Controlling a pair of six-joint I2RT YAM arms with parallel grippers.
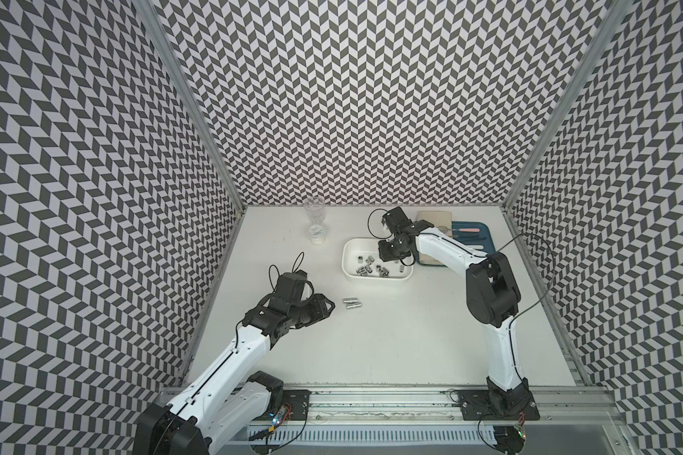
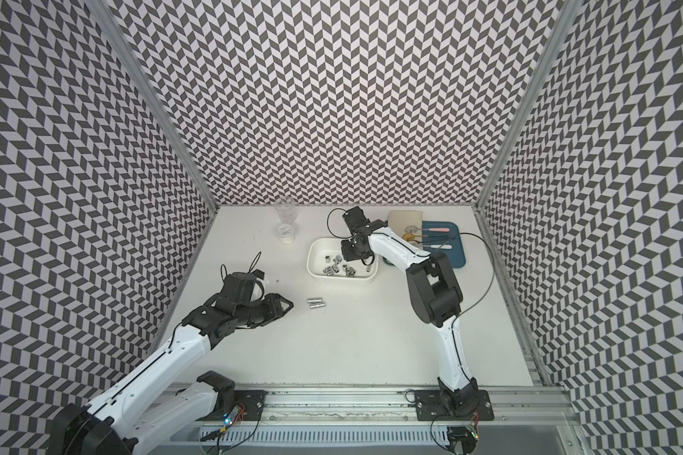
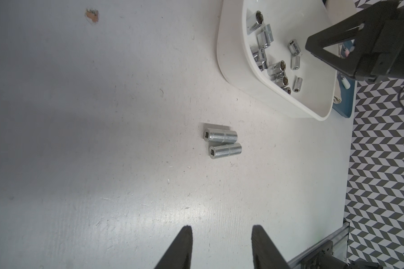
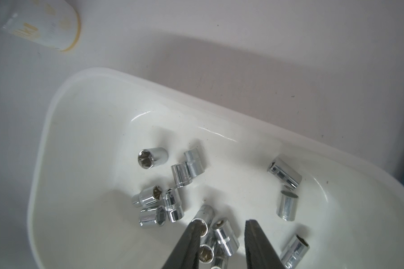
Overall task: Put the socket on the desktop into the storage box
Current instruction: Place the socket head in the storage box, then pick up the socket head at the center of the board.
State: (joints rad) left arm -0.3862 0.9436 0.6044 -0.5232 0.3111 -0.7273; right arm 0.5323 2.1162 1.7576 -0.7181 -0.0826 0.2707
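Note:
Two silver sockets (image 1: 352,303) (image 3: 222,136) lie side by side on the white desktop, outside the storage box. The storage box (image 1: 346,256) (image 4: 56,116) is a white shallow tub, and several sockets (image 4: 153,158) lie inside it. My right gripper (image 1: 392,258) (image 4: 223,223) hangs over the box's right part, open. A socket (image 4: 226,237) lies below the gap between its fingers, clear of the right finger. My left gripper (image 1: 328,305) (image 3: 222,229) is open and empty, low over the desktop, just left of the two loose sockets and pointing at them.
A clear glass cup (image 1: 314,212) and a small clear jar (image 1: 317,234) stand at the back, left of the box. A blue tray (image 1: 485,244) with cloth and spoons lies right of the box, partly under my right arm. Patterned walls close in three sides.

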